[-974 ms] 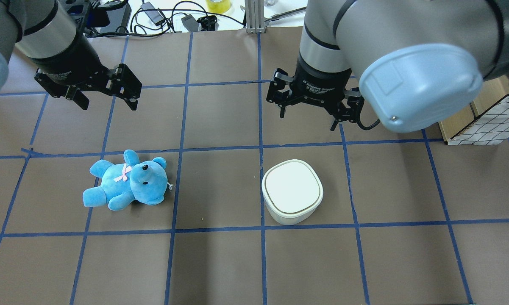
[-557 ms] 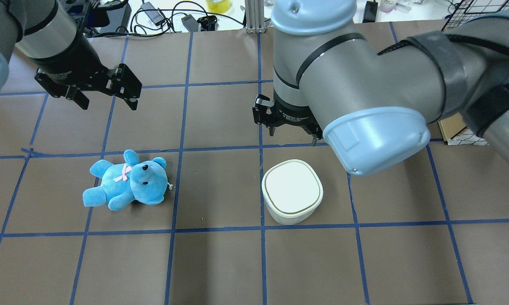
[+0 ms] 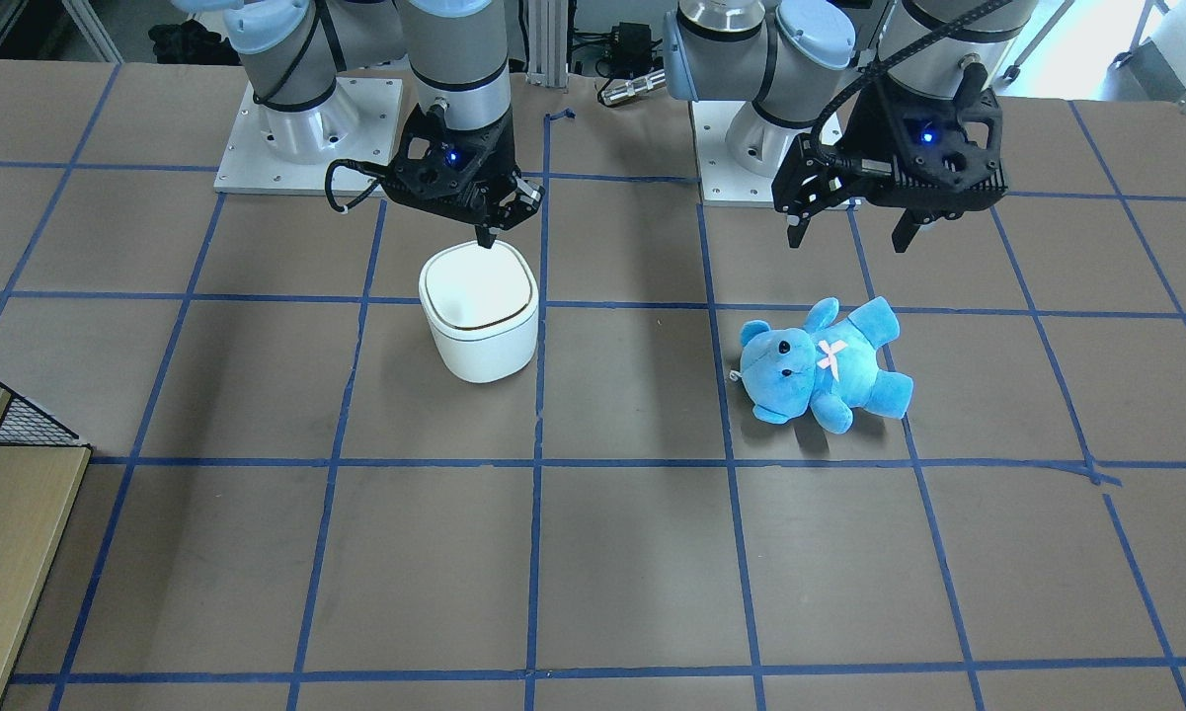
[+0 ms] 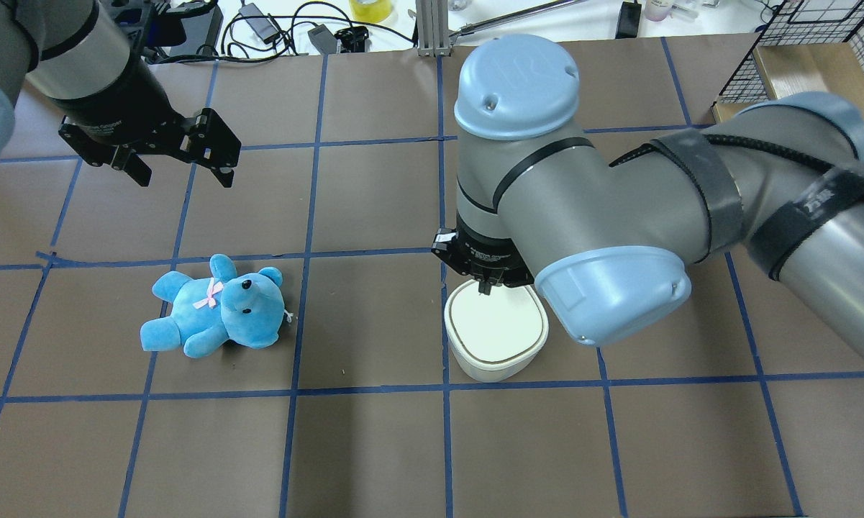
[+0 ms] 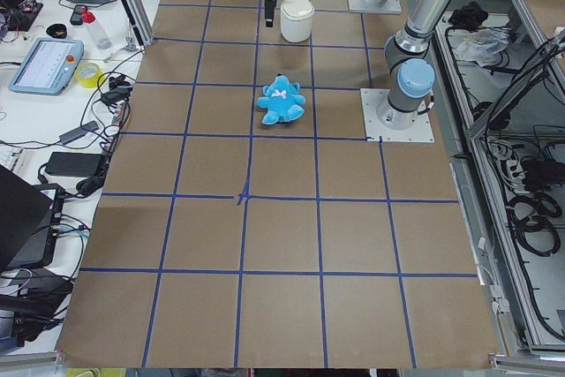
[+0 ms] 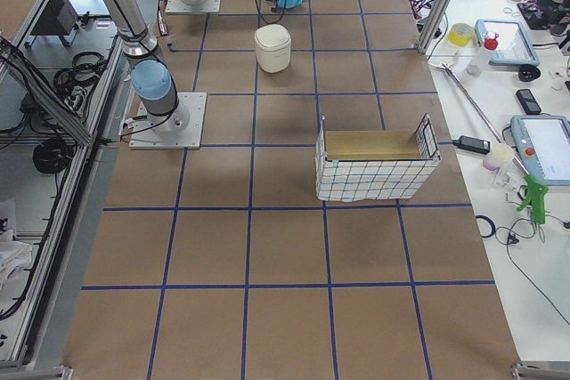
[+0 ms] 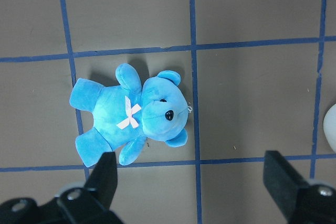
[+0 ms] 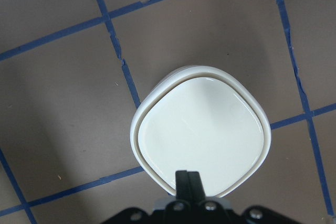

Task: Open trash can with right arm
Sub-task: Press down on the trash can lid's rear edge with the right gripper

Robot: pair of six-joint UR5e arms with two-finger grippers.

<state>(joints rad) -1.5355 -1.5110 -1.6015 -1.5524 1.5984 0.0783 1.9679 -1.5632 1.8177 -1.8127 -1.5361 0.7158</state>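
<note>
The white trash can (image 4: 496, 334) stands on the brown table with its lid shut; it also shows in the front view (image 3: 479, 321) and the right wrist view (image 8: 202, 129). My right gripper (image 4: 485, 288) is shut and empty. It points down over the lid near its edge (image 3: 487, 237) (image 8: 187, 178). I cannot tell whether it touches the lid. My left gripper (image 4: 185, 176) is open and empty, hanging above the table beyond the blue teddy (image 4: 216, 306). The left wrist view shows the left gripper (image 7: 191, 182) spread wide.
The blue teddy (image 3: 825, 365) (image 7: 134, 114) lies on its back to the can's left in the overhead view. A wire-sided box (image 6: 374, 166) (image 4: 820, 43) stands at the table's right end. Cables (image 4: 273, 29) lie along the far edge.
My right arm swung in and down from behind the trash can to over its lid, and its gripper went from open to shut. The left arm, teddy and can have not moved.
</note>
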